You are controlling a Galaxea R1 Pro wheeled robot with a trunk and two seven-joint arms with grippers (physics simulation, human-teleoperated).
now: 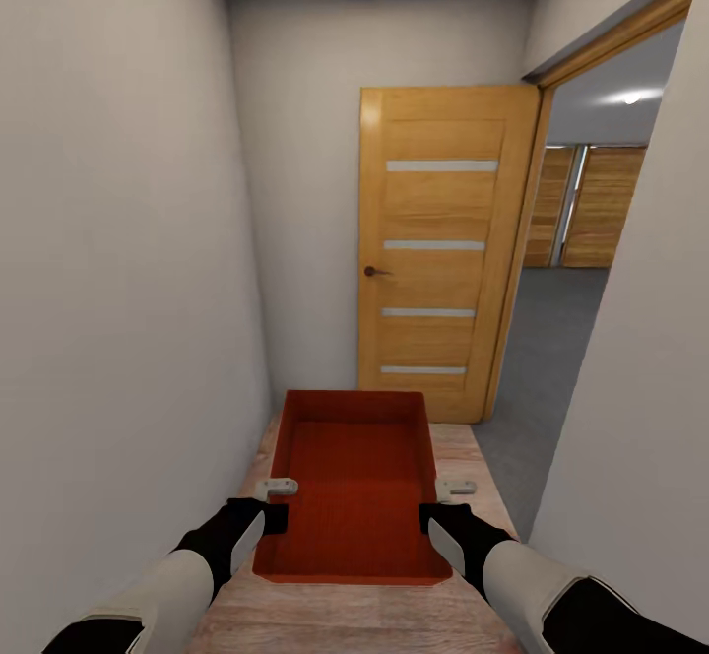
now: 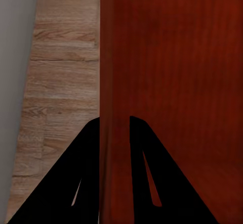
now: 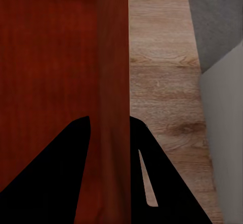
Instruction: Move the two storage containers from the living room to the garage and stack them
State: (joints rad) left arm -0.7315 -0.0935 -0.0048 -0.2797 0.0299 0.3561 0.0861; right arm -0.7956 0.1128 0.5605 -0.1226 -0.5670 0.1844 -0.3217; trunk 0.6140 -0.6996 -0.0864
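On the left of the head view runs a plain cream wall [image 1: 118,240] of a narrow hallway. The left arm [image 1: 187,565] reaches forward from the lower left corner, white forearm and black wrist, roughly level and angled slightly inward. Its left hand [image 1: 275,508] meets the left long wall of the storage container [image 1: 354,482]. In the left wrist view, the left hand [image 2: 115,128] has its two dark fingers [image 2: 86,173] on either side of that thin red wall, one outside over the wood-plank floor [image 2: 61,82], one inside over the bin, clamped on the wall.

The storage container, an orange-red open-top bin, is held between both arms in the middle of the view, above the light wood-plank floor [image 1: 473,457], long axis pointing ahead.

The right arm [image 1: 532,575] mirrors the left, coming from the lower right corner. The right hand [image 1: 439,508] takes the container's right long wall; in the right wrist view, the right hand [image 3: 111,125] straddles the wall the same way, fingers [image 3: 50,173] closed on it.

Ahead stands an open wooden door [image 1: 443,250] with four pale horizontal strips. To its right, a doorway shows a grey floor [image 1: 551,339] and wooden panels [image 1: 591,206] beyond.
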